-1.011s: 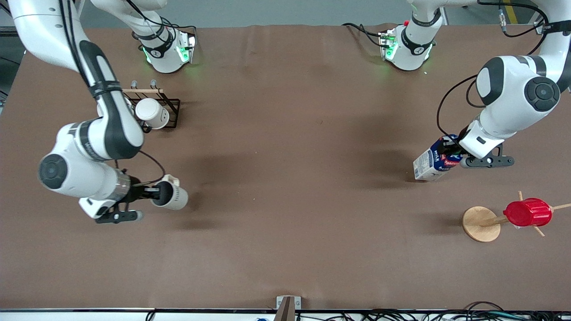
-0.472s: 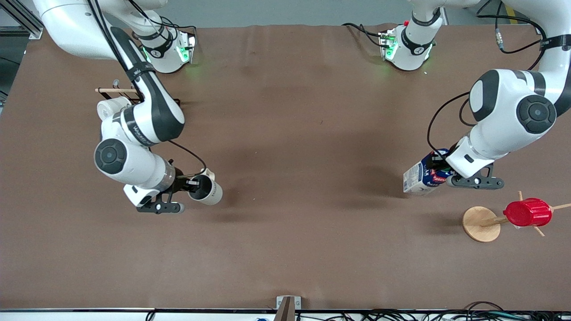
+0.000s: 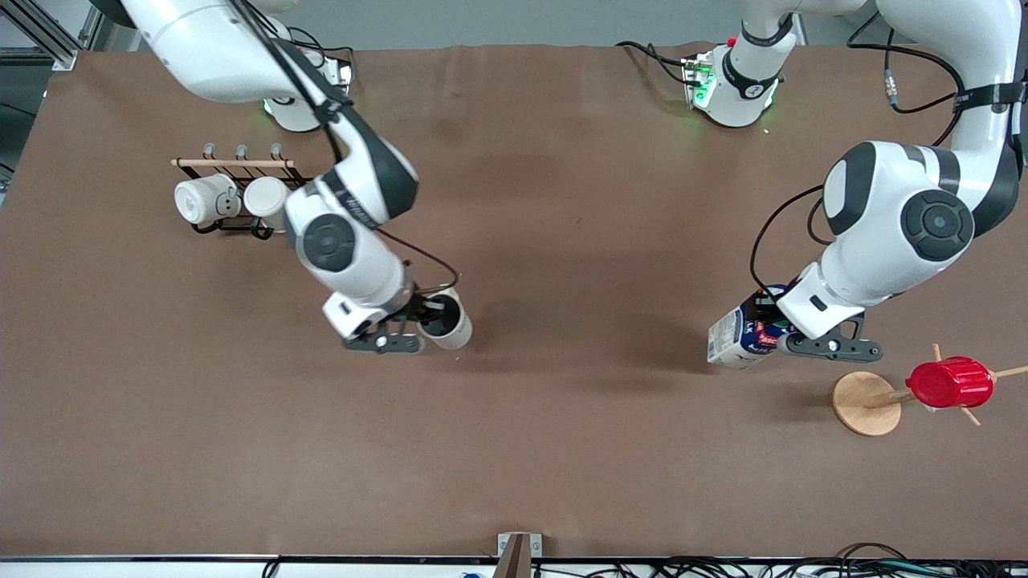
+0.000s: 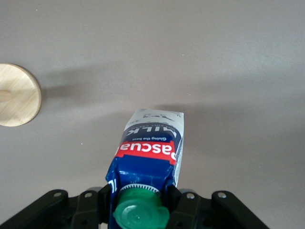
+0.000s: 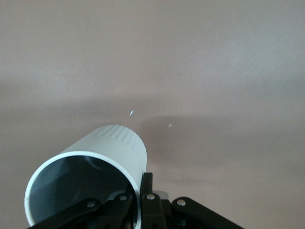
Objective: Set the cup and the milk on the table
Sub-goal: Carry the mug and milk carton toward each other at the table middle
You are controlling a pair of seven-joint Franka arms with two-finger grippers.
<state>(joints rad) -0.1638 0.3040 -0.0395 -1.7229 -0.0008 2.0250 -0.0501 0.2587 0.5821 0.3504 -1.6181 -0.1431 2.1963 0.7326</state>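
My right gripper [image 3: 419, 319] is shut on the rim of the cup [image 3: 446, 321], a pale grey-white mug with a dark inside, held tilted above the brown table [image 3: 562, 201] near its middle. In the right wrist view the cup [image 5: 102, 162] has its wall pinched between the fingers [image 5: 146, 186], one inside and one outside. My left gripper [image 3: 771, 329] is shut on the top of the milk [image 3: 735, 337], a blue-and-white carton held tilted over the table toward the left arm's end. In the left wrist view the milk [image 4: 150, 152] shows its green cap [image 4: 140, 212] between the fingers.
A black rack [image 3: 233, 172] with two cream mugs [image 3: 205, 199] stands toward the right arm's end. A round wooden disc [image 3: 864, 403] with pegs carries a red ribbed cup [image 3: 949, 382] close beside the milk; the disc also shows in the left wrist view [image 4: 16, 101].
My right gripper has carried the cup away from the rack toward the table's middle. My left gripper has carried the milk toward the front camera and the middle, closer to the wooden disc.
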